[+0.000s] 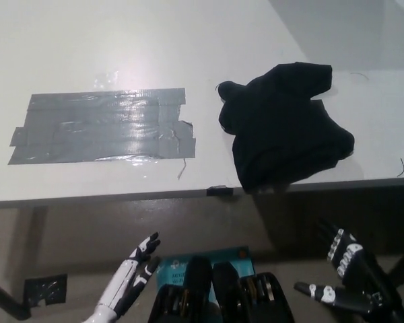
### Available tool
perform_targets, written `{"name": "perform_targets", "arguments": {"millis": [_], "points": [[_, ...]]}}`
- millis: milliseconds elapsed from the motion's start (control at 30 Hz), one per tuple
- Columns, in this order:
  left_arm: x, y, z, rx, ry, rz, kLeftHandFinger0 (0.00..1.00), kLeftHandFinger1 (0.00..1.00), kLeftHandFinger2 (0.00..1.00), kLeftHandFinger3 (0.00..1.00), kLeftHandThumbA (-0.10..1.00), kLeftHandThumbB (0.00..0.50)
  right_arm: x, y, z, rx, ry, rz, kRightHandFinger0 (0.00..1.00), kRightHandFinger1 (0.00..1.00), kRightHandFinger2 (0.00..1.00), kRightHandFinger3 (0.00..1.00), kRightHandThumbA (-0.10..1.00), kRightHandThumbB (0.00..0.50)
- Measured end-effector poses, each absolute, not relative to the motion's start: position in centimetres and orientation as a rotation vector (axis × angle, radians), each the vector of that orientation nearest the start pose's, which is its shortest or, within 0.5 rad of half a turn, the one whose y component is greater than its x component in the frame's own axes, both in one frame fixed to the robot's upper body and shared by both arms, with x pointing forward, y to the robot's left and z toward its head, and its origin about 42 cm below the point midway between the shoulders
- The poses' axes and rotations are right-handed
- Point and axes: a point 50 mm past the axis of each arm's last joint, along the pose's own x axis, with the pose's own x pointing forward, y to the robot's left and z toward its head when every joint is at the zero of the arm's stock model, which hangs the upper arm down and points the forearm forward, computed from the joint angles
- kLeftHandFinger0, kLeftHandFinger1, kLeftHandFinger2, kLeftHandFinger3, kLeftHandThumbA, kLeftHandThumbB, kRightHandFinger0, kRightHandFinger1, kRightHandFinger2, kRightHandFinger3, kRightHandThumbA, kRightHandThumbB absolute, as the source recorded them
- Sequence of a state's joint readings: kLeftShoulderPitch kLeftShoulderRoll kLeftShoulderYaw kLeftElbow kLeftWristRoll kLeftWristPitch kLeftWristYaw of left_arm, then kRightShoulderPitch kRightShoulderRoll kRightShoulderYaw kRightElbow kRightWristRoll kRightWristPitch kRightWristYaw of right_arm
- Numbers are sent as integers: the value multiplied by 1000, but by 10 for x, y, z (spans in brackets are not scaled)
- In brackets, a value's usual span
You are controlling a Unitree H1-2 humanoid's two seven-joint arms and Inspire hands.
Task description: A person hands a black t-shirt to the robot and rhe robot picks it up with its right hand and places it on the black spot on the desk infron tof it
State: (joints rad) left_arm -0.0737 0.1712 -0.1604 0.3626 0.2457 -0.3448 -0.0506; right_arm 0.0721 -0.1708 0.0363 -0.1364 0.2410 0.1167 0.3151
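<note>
No readable text, labels, brand names, numbers or signs appear anywhere in the head view. A teal item (188,261) on the floor below the desk edge carries some small pale markings — they are too small and blurred to make out. The grey tape patch (101,126) on the white desk (188,40) bears no writing.
</note>
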Motion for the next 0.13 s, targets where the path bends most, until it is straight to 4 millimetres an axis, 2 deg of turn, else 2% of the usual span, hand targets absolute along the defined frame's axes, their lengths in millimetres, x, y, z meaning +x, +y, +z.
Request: {"name": "perform_targets", "arguments": {"millis": [67, 100, 133], "points": [[283, 225, 31, 399, -24, -294, 1000, 1000, 1000, 1000, 1000, 500, 251, -238, 105, 79, 67, 375, 1000, 1000, 1000, 1000, 1000, 262], [280, 225, 29, 395, -18, -292, 1000, 1000, 1000, 1000, 1000, 500, 249, -238, 103, 78, 74, 380, 1000, 1000, 1000, 1000, 1000, 205], [278, 225, 28, 392, -15, -291, 1000, 1000, 1000, 1000, 1000, 500, 247, -238, 102, 78, 80, 382, 1000, 1000, 1000, 1000, 1000, 205]]}}
